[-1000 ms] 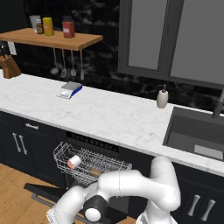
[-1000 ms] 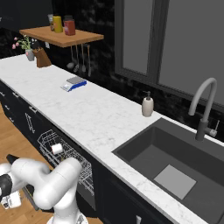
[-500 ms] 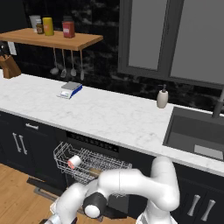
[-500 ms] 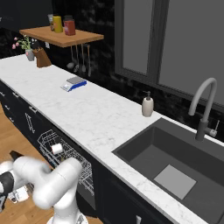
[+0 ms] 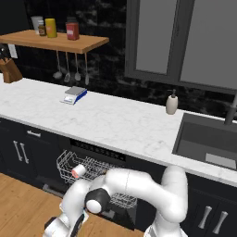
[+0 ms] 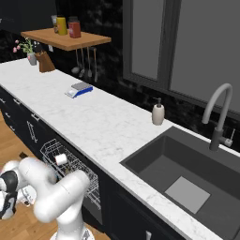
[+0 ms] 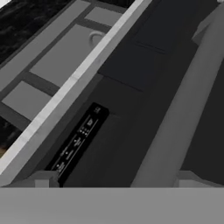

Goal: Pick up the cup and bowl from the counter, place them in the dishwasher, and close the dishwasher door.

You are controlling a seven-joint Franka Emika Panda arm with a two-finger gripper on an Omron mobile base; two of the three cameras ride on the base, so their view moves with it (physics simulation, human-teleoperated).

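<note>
The robot's own arm covers most of the dishwasher door (image 5: 53,190) and the near part of the wire rack (image 5: 65,163) in both base views. Whether the bowl lies in that rack cannot be told. The pincer (image 5: 62,229) is cut off by the bottom edge in the left base view, its jaws unreadable.

The white arm folds down low and forward, elbow bent, its wrist turned downward; the gripper (image 5: 62,225) hangs near the floor (jaws' spread unreadable).

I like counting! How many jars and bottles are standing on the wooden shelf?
4, in a row on the wooden shelf: a white canister on the left, then a small dark jar, a yellow jar beside it, and a red jar on the right. More may hide behind.
</note>
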